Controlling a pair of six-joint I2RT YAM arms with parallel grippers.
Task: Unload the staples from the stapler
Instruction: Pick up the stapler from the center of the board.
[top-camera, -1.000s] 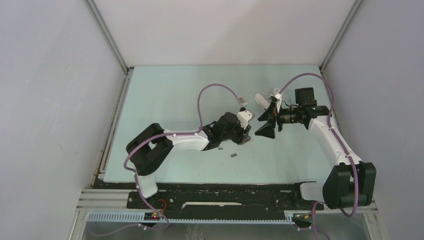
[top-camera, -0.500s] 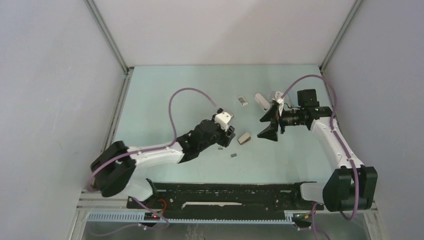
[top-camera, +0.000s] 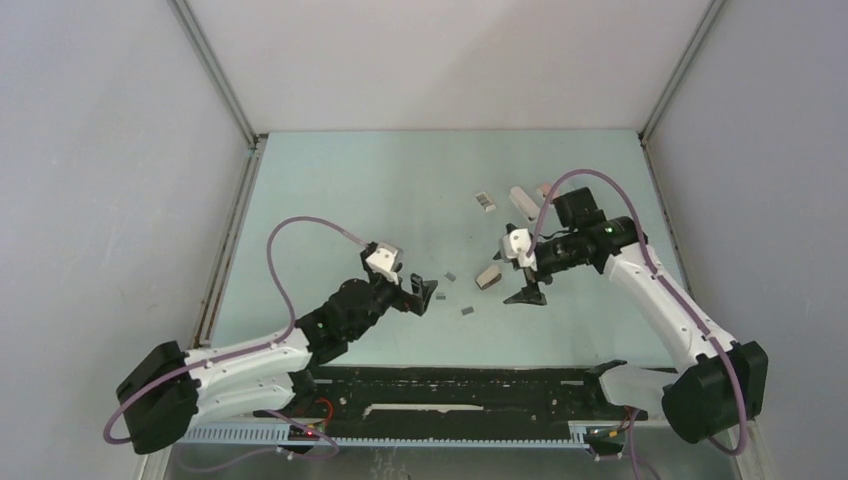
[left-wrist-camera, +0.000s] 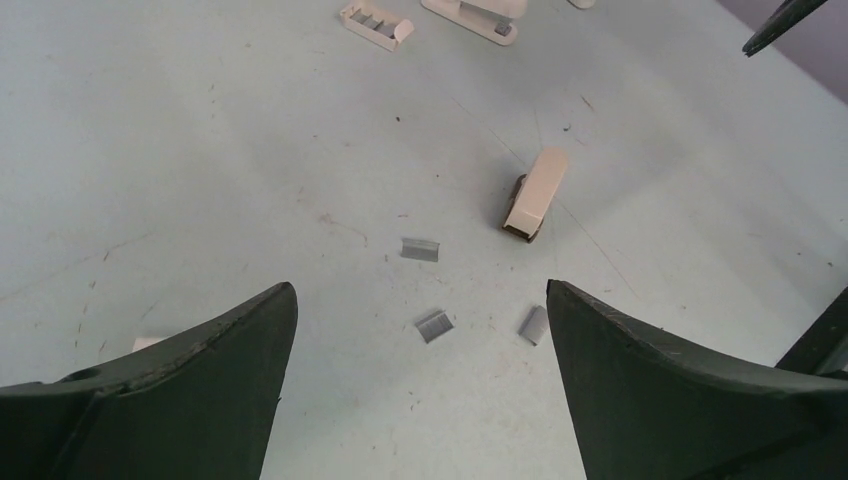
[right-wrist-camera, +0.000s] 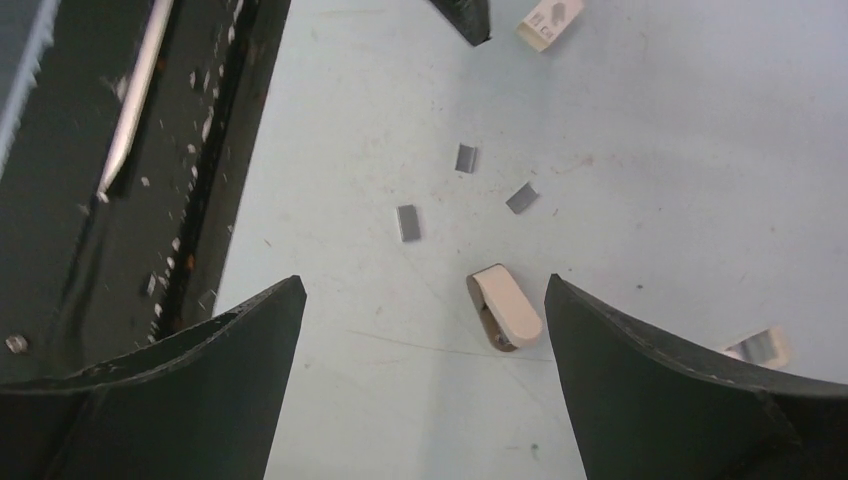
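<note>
Three staples (left-wrist-camera: 434, 325), short grey strips, lie loose on the pale green bench (top-camera: 340, 200), scattered near one another and each clear of the rest. Just beyond them rests the small beige stapler (left-wrist-camera: 535, 193), lying flat on the bench with its dark underside partly showing, apart from the strips and touched by nothing. The wrist views do not show whether its magazine holds any more.

The left tool (left-wrist-camera: 420, 290) hovers well above the bench on the near side of the staples, its dark fingers spread wide and empty. The right tool (right-wrist-camera: 425, 285) hangs high above the bench, beside the stapler on the opposite side, fingers likewise spread wide, pinching nothing. The staples and stapler lie on the bench between the two tools.

Further back, well apart from the action, sit a second, white stapler (top-camera: 522, 203) and a small white box (top-camera: 485, 201).

With strips out on the bench and neither tool holding anything, the unloading appears largely done. What may remain is a check that the beige stapler is empty, and perhaps drawing both arms clear.
</note>
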